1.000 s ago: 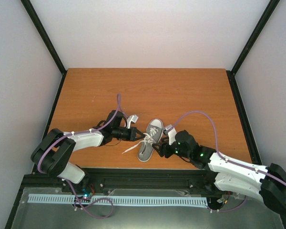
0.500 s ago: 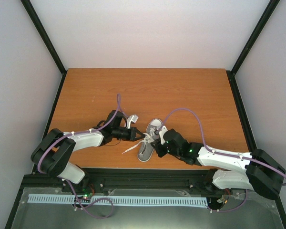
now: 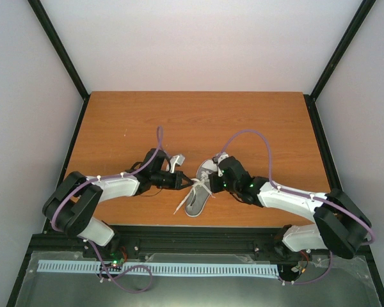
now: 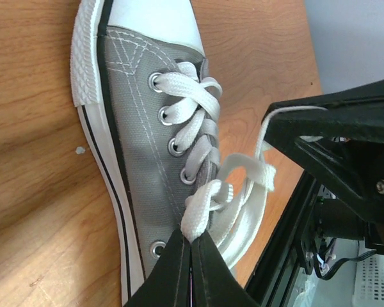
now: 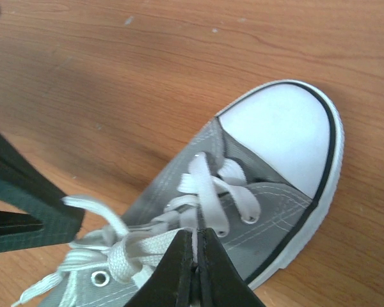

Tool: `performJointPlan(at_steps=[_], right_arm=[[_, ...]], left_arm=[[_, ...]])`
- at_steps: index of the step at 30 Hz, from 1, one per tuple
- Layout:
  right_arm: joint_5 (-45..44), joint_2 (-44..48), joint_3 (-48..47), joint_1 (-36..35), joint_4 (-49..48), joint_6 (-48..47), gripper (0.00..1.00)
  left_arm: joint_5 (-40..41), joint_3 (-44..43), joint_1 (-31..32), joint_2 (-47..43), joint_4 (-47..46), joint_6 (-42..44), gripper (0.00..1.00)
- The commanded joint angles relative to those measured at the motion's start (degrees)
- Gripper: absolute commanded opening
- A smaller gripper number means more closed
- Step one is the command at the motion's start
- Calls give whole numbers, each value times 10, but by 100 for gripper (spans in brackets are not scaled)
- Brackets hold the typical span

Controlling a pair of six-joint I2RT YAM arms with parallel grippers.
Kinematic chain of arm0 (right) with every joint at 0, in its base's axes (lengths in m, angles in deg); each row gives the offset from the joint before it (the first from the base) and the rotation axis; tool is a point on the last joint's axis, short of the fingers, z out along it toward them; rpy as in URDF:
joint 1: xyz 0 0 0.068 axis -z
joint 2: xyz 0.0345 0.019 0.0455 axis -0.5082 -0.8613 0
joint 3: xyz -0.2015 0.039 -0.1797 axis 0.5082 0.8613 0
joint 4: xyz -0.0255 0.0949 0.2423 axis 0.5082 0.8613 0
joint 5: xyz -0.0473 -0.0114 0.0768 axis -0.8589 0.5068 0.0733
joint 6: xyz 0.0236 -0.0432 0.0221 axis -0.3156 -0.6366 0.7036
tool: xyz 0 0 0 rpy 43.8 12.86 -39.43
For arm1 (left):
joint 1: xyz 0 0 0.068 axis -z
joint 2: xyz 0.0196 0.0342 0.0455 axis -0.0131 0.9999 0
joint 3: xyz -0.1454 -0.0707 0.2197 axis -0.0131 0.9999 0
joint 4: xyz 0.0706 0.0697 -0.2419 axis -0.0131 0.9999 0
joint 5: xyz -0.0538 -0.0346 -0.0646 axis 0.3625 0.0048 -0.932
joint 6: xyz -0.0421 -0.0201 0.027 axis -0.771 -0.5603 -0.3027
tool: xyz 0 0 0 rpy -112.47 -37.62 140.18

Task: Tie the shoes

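One small grey sneaker [image 3: 197,195] lies near the table's front edge, its white toe cap [image 5: 281,137] pointing away from the arms. From the left, my left gripper [image 3: 191,184] comes in and is shut on a loop of the white lace [image 4: 201,204] over the top eyelets; its tips [image 4: 192,240] pinch it tight. My right gripper [image 3: 212,181] reaches over the shoe from the right, covering part of the toe. It [image 5: 197,238] is shut on a thin strand of lace [image 5: 208,185] above the tongue. A loose lace end [image 3: 179,206] trails onto the table.
The black frame rail [image 3: 198,231] runs along the table's near edge, just behind the heel. Purple cables [image 3: 256,137] arch above both arms. Bare wooden tabletop [image 3: 198,121] stretches to the white back wall.
My right gripper has swung from the shoe's right side up over its laces toward the toe and shut on a lace strand. The left gripper has stayed shut on its loop.
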Motion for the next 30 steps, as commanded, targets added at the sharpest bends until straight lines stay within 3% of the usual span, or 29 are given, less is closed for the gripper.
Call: performJointPlan(at_steps=[1, 18, 30], right_arm=[[32, -15, -1, 26, -21, 35, 3], [48, -19, 41, 78, -18, 68, 3], [48, -9, 56, 94, -15, 70, 3]], left_arm=[[29, -6, -3, -10, 14, 17, 1], [155, 14, -10, -70, 89, -8, 1], [120, 31, -72, -58, 89, -14, 1]])
